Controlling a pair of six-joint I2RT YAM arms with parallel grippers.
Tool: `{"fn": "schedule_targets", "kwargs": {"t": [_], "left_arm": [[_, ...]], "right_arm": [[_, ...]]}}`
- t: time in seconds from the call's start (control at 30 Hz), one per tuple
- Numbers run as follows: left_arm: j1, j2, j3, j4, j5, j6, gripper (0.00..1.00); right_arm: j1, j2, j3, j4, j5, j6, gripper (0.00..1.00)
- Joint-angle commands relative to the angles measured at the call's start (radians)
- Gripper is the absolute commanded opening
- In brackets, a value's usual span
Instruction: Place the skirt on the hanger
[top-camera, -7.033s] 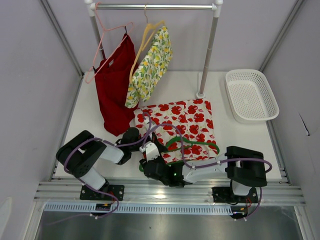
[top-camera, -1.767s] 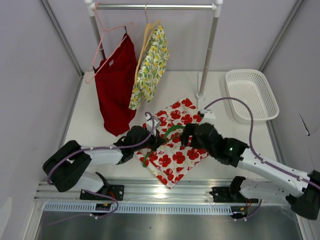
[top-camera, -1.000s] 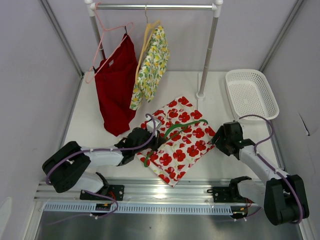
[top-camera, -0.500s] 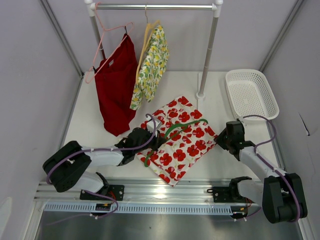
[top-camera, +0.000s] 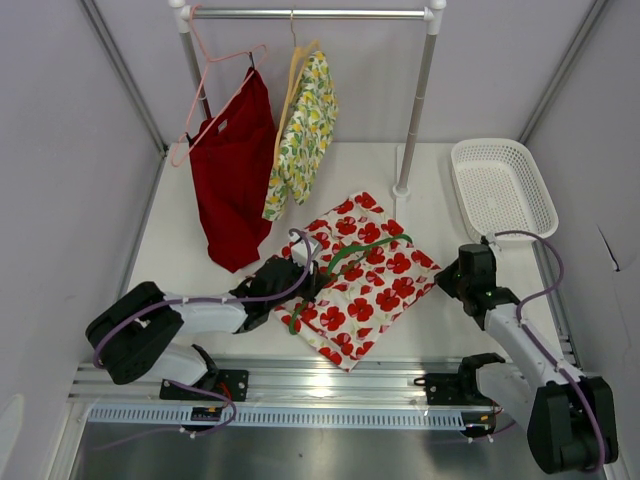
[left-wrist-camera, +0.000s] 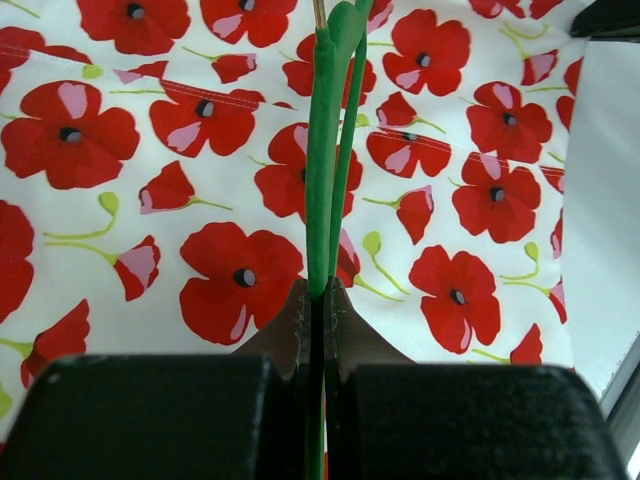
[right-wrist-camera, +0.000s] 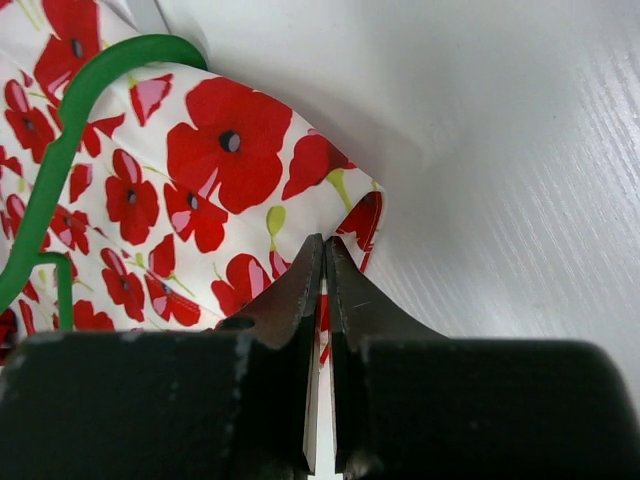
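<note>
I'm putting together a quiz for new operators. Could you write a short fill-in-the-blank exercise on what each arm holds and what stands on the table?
1. The left gripper has its jaws shut on the thin ____ hanger.
2. The right gripper has its jaws shut on a corner of the skirt, white cloth printed with ____ flowers.
3. The white basket stands at the far ____ corner of the table.

Missing words: green; red; right.
</note>
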Motion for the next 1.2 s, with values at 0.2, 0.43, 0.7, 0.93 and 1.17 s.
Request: {"fn": "schedule_targets", "kwargs": {"t": [0.2, 0.43, 0.7, 0.93, 1.17], "left_arm": [[0.000, -0.020, -0.021, -0.037, -0.137, -0.005, 0.00], [0.000, -0.041, -0.020, -0.046, -0.176, -0.005, 0.00], [-0.006, -0.161, -0.046, -0.061, -0.085, 0.029, 0.00], [-0.020, -0.317, -0.009, -0.170, -0.036, 0.054, 0.00], [-0.043, -0.392, 0.089, -0.314, -0.045, 0.064, 0.00]], "right_arm": [[-0.005, -0.094, -0.007, -0.110, 0.038, -0.023, 0.03], [-0.008, -0.151, -0.011, -0.156, 0.061, -0.032, 0.05], [-0.025, -0.074, -0.005, -0.110, 0.025, -0.055, 0.51], [-0.025, -0.080, 0.039, -0.133, 0.009, -0.057, 0.70], [-0.025, -0.120, 0.125, -0.185, -0.005, -0.088, 0.74]]}}
